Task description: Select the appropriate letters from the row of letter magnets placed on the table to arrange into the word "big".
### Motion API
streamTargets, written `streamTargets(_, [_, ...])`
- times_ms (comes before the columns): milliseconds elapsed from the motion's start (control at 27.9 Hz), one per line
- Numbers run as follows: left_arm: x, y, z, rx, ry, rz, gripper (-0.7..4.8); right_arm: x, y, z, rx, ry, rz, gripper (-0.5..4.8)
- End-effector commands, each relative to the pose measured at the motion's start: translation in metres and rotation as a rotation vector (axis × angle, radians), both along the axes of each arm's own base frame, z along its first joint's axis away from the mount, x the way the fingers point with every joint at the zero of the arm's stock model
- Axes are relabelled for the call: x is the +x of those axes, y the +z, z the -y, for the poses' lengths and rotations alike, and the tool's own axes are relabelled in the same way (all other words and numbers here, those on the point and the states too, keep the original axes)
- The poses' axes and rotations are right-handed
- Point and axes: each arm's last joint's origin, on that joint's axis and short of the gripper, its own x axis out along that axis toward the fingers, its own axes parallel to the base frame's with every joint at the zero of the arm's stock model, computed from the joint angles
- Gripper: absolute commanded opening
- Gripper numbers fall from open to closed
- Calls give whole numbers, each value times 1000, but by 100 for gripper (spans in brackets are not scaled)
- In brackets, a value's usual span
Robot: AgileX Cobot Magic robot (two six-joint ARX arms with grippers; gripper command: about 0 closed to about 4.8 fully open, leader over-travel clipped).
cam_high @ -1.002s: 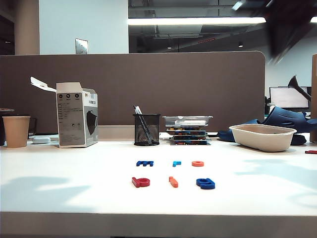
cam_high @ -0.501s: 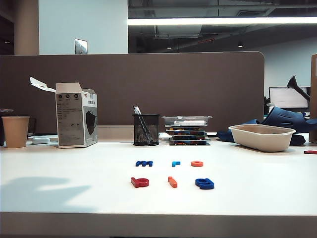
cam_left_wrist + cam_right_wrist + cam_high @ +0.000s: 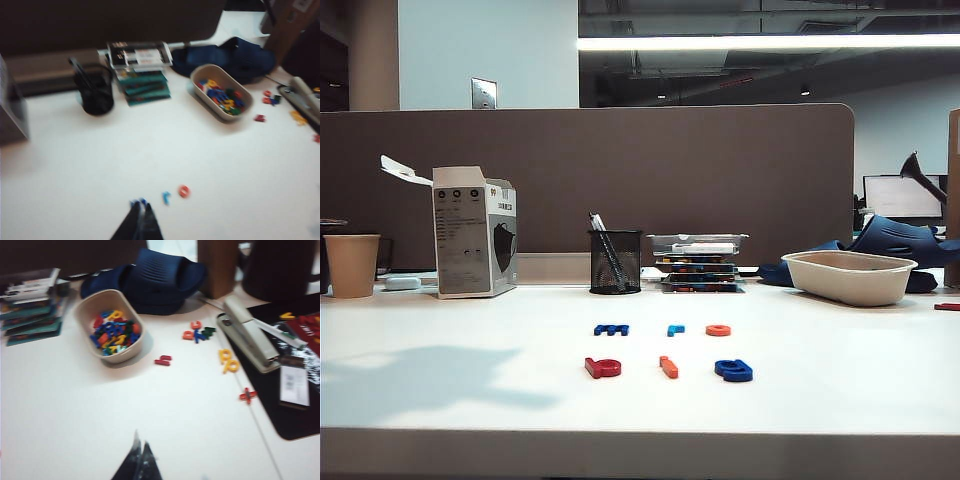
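Note:
On the white table the row of letter magnets lies in two short lines. In front are the red looped letter, the orange bar and the dark blue looped letter. Behind them lie a wide dark blue letter, a light blue one and an orange ring. Neither arm shows in the exterior view. My left gripper is shut and empty, its tips high above the table. My right gripper is shut over bare table, far from the row.
A mesh pen cup, a stack of flat boxes and a beige tray of loose letters stand behind the row. A carton and paper cup stand at the left. A stapler and scattered letters lie by the right gripper.
A blurred dark arm at the upper right of the exterior view has left the picture. The shadow on the table's left has spread toward the middle. The letters have not moved.

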Motion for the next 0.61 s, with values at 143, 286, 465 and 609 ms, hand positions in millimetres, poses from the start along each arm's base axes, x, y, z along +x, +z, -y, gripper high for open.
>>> streamTargets(143, [28, 10, -27, 52, 140, 118, -6, -6, -9, -2, -4, 16, 34, -7])
streamTargets(286, [48, 12, -61, 116, 233, 138, -6, -13, -6, -6, -18, 29, 82, -7])
streamTargets(465, [54, 19, -126, 94, 365, 135, -6, -20, 0, -14, -34, 78, 139, -7])
streamTargets(609, [37, 24, -149, 113, 457, 139, -6, -21, 0, -19, -40, 109, 148, -7])
